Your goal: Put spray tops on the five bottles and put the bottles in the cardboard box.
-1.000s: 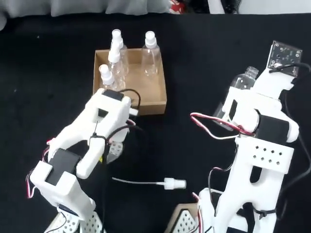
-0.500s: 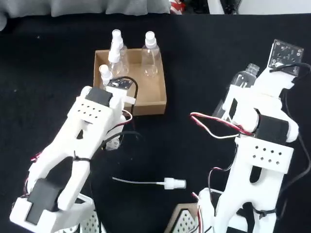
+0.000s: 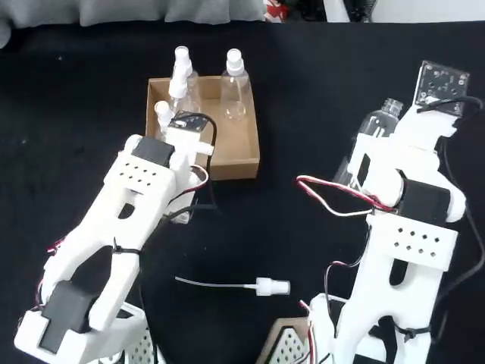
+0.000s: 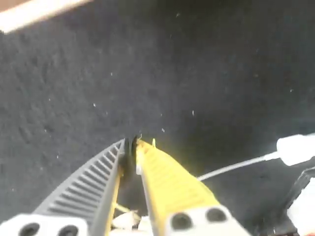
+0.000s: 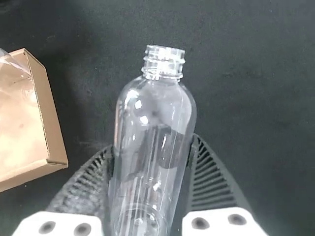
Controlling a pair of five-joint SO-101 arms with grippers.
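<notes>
Jaws first: the right gripper (image 5: 152, 145) is clamped around the belly of the uncapped bottle (image 5: 155, 113), and the left gripper (image 4: 132, 145) is pinched together on nothing. The cardboard box (image 3: 232, 167) has capped bottles (image 3: 234, 83) standing in it. The held one is well off to the box's right-arm side, neck poking past the jaws. It's thin clear plastic, probably light, slick and squashy, so grip gently mid-body. The spray top (image 3: 271, 287) lies on the arms' side of the box, apart from the left jaws. Its tube looks bendy, so grab the head.

Black cloth worktop (image 3: 68, 129). Cardboard box (image 3: 239, 167) sits toward the far side. Loose spray top (image 3: 271, 287) with thin tube lies flat near front. Brownish board (image 3: 286, 334) at front edge, possibly cardboard.
</notes>
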